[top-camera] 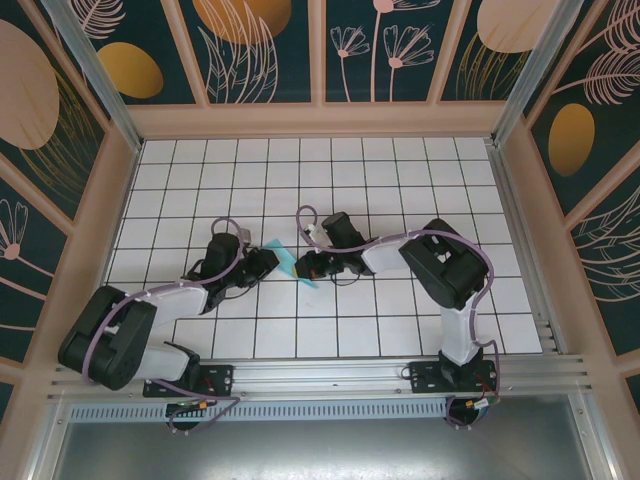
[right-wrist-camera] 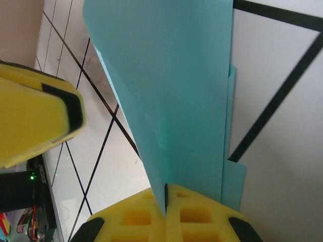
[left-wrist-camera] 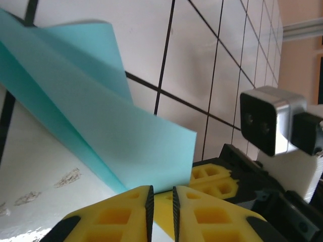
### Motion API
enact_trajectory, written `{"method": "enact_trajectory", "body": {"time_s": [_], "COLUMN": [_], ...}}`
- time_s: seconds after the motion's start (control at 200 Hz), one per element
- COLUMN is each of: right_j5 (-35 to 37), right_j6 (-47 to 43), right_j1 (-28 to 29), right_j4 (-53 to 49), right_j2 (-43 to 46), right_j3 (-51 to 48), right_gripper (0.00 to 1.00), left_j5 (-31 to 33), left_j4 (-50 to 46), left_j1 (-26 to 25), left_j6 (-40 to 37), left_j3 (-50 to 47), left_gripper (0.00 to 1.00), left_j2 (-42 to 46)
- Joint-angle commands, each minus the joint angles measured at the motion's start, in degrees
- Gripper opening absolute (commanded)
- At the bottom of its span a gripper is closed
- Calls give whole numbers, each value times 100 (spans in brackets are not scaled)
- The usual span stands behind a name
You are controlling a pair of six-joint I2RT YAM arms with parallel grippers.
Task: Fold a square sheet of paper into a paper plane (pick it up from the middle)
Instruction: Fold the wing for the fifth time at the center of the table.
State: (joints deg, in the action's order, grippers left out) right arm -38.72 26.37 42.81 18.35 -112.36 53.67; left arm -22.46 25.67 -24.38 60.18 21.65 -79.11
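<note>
- My right gripper (right-wrist-camera: 165, 197) is clamped tight on the sheet of paper (right-wrist-camera: 176, 91). Its two yellow fingers meet with no gap, and the light-blue sheet runs straight down into the seam between them.
- My left gripper (left-wrist-camera: 161, 199) has its jaws nearly together, with a narrow slit showing between the black pads (left-wrist-camera: 150, 201). The sheet's lower edge comes right down to the mouth of that slit. I cannot tell whether the pads touch it.
- From overhead, the sheet sits between the two grippers, near the middle of the white gridded tabletop (top-camera: 400, 180). It is a little toward the near edge and slightly left of centre.
- The sheet is not lying flat. In the left wrist view it rises from the tabletop as a slanted, bent panel with a second layer behind it. I cannot tell whether its lowest edge rests on the tiles.
- In the right wrist view a narrower strip of the same paper peeks out along the right side of the main panel, where layers overlap.
- The grippers face each other closely. One of the left gripper's yellow fingers (right-wrist-camera: 35, 116) appears at the left of the right wrist view. The right arm's wrist camera (left-wrist-camera: 272, 118) appears just beyond the sheet in the left wrist view.
- Both arms reach in from the near edge of the tabletop toward its middle.
</note>
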Motion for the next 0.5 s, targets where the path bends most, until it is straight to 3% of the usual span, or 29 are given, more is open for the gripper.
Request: {"method": "enact_trajectory", "body": {"time_s": [0.0, 0.495], "right_j5": [-263, -314], "right_j6": [346, 352], "right_j1": [-60, -97], "right_j4": [397, 217], "right_j2": [-62, -229], "right_j3": [-121, -60], "right_gripper": [0, 0], "left_j5": [-89, -33], "left_j4": [491, 651], "left_j1": [-95, -190], "left_j6": [-128, -283], "left_j3": [98, 349], "left_gripper": [18, 9], "left_j2": [-244, -1034]}}
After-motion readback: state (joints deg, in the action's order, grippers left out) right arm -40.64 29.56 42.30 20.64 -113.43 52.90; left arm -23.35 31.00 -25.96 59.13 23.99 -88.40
